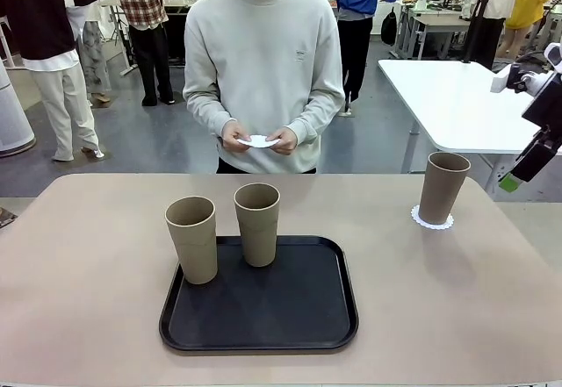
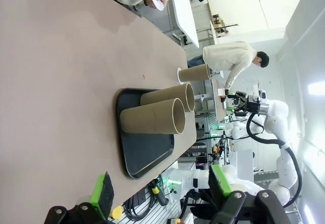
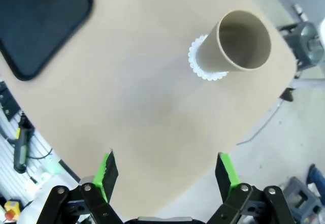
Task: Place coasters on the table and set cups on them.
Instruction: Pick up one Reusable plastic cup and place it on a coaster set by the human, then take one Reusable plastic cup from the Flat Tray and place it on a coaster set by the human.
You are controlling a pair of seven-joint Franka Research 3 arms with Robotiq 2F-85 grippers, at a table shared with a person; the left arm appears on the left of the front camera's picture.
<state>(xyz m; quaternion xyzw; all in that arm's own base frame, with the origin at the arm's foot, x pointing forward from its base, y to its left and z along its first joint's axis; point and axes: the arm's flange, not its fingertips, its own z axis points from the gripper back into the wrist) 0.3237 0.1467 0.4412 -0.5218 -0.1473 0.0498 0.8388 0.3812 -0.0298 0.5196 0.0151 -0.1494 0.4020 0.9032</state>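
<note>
- Left pincer [image 2: 161,188] was spread wide, with nothing between the green pads. It hung well above desk height by the near desk [image 2: 61,82] edge, looking along the top.
- Right pincer [image 3: 166,170] was spread too and empty, hanging above the desk's right side, well apart from the right cup [image 1: 443,187].
- Right cup stood upright on a placed coaster [image 1: 433,221] near the far right corner, with the lacy edge showing round its base. That pair was judged done.
- Left tray cup [image 1: 191,240] and middle tray cup [image 1: 257,224] stood upright, rims up, on the black tray [image 1: 290,326], close together but not touching.
- Key relation: both tray cups lay straight ahead of the left pincer, past the tray's near rim.
- Their long axis was vertical, so a side grip on the wall was judged likely.
- The tray sat a little left of desk middle, so the left arm was judged nearer. The right pincer was far off to the side.
- Spare coaster [image 1: 257,141] was held flat in the person's hands [image 1: 235,134], beyond the far desk edge and not yet on the desk.
- No bare coaster lay on the desk, so the next cup move was judged to wait on that.
- Writing: a small mark on the person's sweatshirt chest was too small to read. No labels were seen on the cups or tray.
</note>
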